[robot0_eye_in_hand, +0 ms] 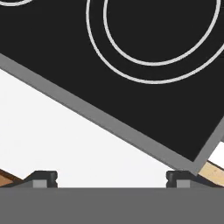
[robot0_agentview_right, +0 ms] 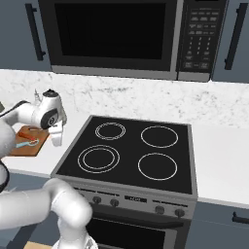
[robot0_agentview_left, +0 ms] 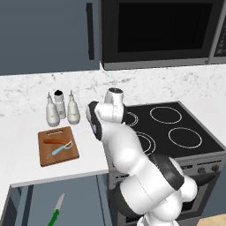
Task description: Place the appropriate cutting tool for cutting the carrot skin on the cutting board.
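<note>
One light-blue peeler (robot0_agentview_left: 61, 148) lies on the one wooden cutting board (robot0_agentview_left: 46, 157) at the left of the left base view, just beside one orange carrot (robot0_agentview_left: 56, 141). Behind the board on the white worktop (robot0_agentview_left: 20, 128) stand three bottles (robot0_agentview_left: 61, 108). One green-handled knife (robot0_agentview_left: 56, 212) shows at the lower left. The gripper (robot0_eye_in_hand: 112, 178) is empty with jaws wide apart, over the edge of the four-ring stove (robot0_agentview_left: 176, 128).

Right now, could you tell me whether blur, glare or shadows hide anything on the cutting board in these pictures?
Left base view: even light, no glare; the peeler and carrot on the cutting board look small and slightly soft. Right base view: the arm covers a part of the board. Hand view: sharp, but just one board corner shows beside the fingertips.
</note>
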